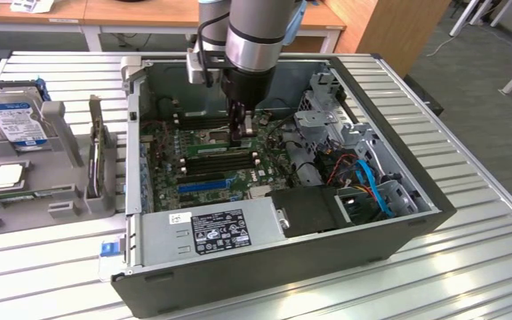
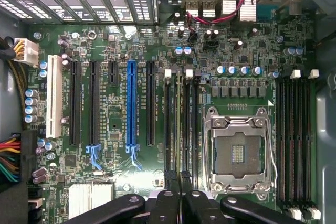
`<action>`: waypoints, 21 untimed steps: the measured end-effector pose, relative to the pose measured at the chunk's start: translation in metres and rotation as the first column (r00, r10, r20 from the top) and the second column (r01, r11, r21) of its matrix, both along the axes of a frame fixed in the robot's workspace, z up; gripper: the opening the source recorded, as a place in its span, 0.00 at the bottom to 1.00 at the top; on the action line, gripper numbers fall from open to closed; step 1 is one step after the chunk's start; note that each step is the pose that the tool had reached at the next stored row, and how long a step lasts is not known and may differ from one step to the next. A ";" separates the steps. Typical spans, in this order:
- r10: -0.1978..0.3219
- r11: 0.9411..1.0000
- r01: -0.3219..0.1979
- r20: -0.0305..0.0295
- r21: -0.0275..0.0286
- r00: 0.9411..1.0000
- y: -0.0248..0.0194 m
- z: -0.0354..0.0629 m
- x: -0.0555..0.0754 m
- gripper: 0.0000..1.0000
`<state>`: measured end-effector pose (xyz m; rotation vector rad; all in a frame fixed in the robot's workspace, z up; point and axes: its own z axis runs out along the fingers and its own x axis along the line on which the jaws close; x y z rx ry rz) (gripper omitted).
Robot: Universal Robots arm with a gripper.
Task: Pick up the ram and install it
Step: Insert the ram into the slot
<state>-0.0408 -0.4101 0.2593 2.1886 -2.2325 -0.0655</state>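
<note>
Two dark fingers (image 2: pixel 167 203) of your gripper (image 2: pixel 180 196) stand almost closed, pinching the ram (image 2: pixel 180 129) — you see it edge-on, a thin green strip running out from between the fingertips. It hangs lengthwise over a bank of black memory slots (image 2: pixel 168 129) with white end clips, just beside the open CPU socket (image 2: pixel 239 153); whether its lower edge touches a slot you cannot tell. Further across the motherboard (image 2: pixel 113 171) a blue expansion slot (image 2: pixel 130 103) lies among black ones. In the exterior view your arm (image 1: pixel 256 40) reaches straight down into the open computer case (image 1: pixel 283 280), which lies on its side on a slatted metal table (image 1: pixel 469 280) with the grey power supply (image 1: pixel 211 230) at its near end. On the exterior view's left, apart from the case, a grey tray (image 1: pixel 61 133) holds a hard drive (image 1: pixel 16 120).
</note>
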 end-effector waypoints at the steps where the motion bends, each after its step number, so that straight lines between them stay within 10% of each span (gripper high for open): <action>1: 0.000 1.000 0.000 0.000 0.000 1.000 0.0000 0.0000 0.000 0.12; 21: 0.000 1.000 0.000 0.000 0.000 1.000 -0.0024 -0.0016 0.001 0.12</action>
